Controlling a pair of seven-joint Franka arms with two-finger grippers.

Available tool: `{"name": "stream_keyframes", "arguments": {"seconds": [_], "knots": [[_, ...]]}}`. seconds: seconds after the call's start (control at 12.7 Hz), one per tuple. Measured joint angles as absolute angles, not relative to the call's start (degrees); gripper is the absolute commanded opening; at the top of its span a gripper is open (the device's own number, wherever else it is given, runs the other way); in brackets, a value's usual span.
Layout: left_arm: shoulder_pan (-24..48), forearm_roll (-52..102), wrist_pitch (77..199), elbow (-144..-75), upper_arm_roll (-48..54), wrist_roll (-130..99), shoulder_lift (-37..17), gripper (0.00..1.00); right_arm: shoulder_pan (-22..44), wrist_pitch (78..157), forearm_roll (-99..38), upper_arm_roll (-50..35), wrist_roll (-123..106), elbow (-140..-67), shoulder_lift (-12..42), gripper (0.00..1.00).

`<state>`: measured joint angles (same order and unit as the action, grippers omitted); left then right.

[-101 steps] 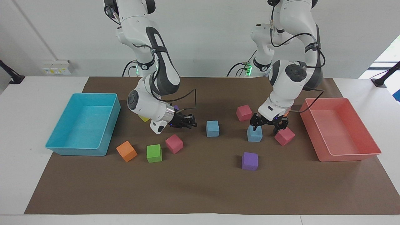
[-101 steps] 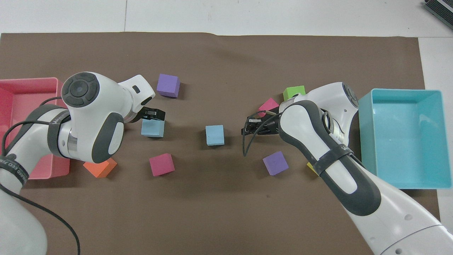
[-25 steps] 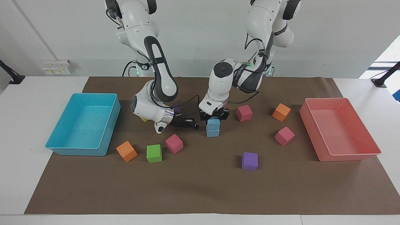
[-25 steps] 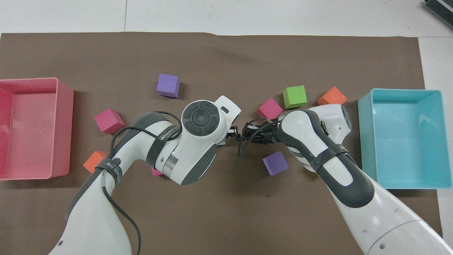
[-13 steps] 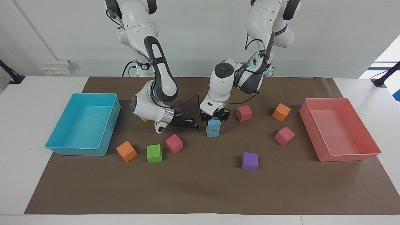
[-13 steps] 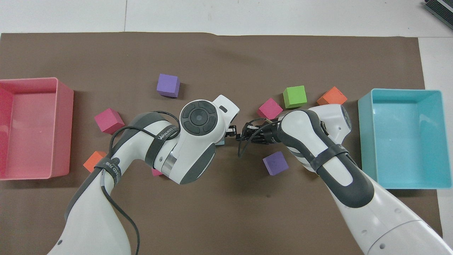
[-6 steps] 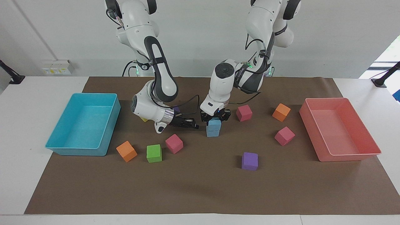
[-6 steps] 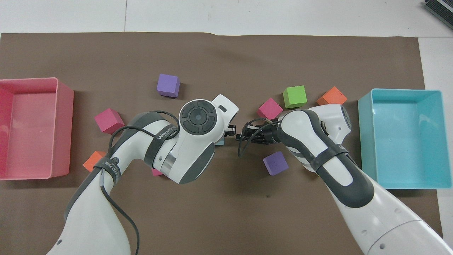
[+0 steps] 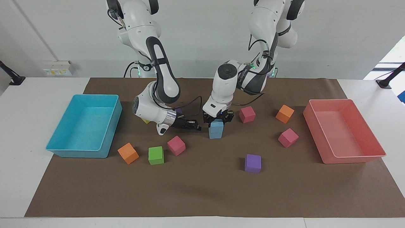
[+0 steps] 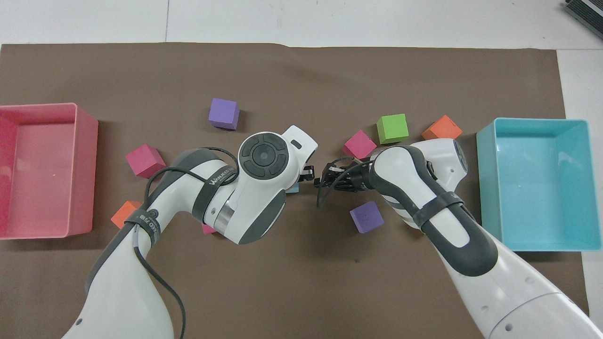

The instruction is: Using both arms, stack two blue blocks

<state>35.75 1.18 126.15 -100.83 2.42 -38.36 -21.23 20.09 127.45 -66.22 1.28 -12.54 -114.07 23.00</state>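
On the lower blue block (image 9: 215,133), the upper blue block (image 9: 216,125) sits squarely upright.

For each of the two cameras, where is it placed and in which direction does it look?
Facing view: high across the table, looking at the robots; both arms are cut off at the top edge, left gripper over the blue stack.
Overhead view: above the robots' end, looking steeply down; arms enter from below, right gripper beside the left arm's wrist.
Shared: turquoise tray, pink tray, green cube.

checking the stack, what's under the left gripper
Two blue blocks: the upper blue block sits on the lower blue block, right below the left gripper. Overhead, the arm covers nearly all of them.
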Motion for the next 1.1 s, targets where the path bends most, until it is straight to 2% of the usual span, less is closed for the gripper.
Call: {"name": "stream_keyframes", "arguments": {"seconds": [0.39, 0.71, 0.94, 1.1], "knots": [[35.7, 1.1, 126.3, -100.5, 2.3, -38.3, -20.3, 1.0, 20.1, 127.4, -66.2, 1.3, -12.5, -114.1, 23.0, 0.0], [35.4, 1.1, 125.0, -100.2, 2.1, -38.2, -15.7, 1.0, 20.1, 127.4, -66.2, 1.3, -12.7, -114.1, 23.0, 0.0], [32.5, 1.1, 119.6, -100.4, 1.5, -33.1, -12.0, 1.0, 20.1, 127.4, -66.2, 1.3, -13.9, -114.1, 23.0, 0.0], [27.5, 1.0, 116.0, -100.6, 1.2, -25.3, -9.5, 1.0, 20.1, 127.4, -66.2, 1.3, -13.9, -114.0, 22.5, 0.0]]}}
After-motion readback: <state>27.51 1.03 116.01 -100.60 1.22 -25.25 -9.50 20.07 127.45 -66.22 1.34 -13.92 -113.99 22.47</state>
